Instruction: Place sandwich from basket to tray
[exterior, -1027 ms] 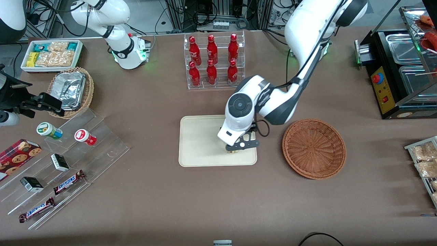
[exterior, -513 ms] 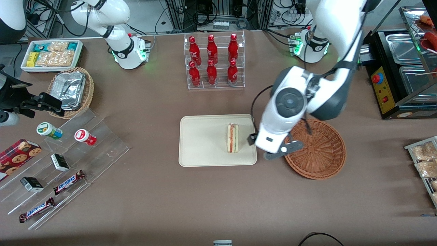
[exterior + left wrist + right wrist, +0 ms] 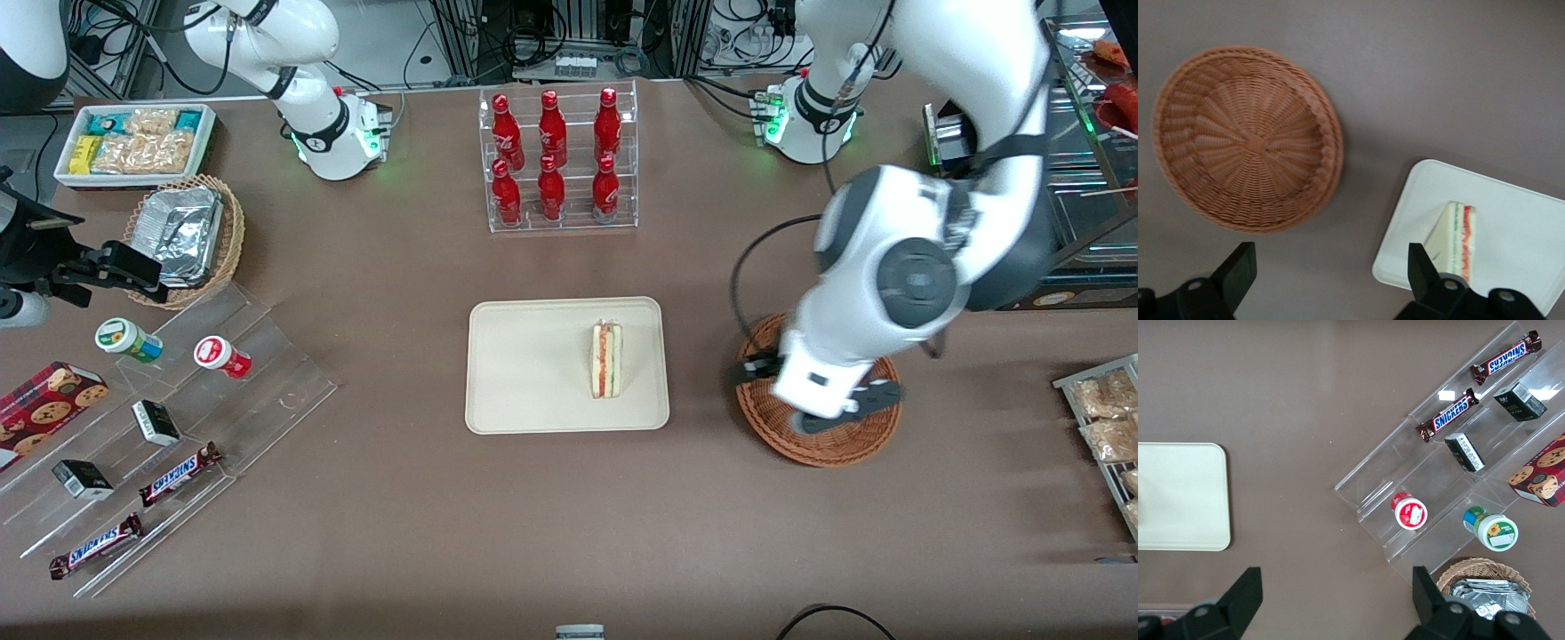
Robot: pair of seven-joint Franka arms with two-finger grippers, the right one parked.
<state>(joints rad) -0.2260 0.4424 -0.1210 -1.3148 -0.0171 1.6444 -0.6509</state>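
Now sandwich lay on tray, near edge closest to basket. Gripper hung over empty basket, fingers wide apart, holding nothing. Sandwich looked light, soft, wrap slippery; best pinched gently across flat bread sides.

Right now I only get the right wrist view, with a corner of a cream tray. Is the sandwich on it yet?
Observer: Yes, the sandwich lies on the tray, at its end toward the working arm.
Operator: Where's the claw?
Observer: The gripper hovers above the basket, fingers open, holding nothing.
Operator: Anything left in the basket?
Observer: No, the left wrist view shows nothing in it.
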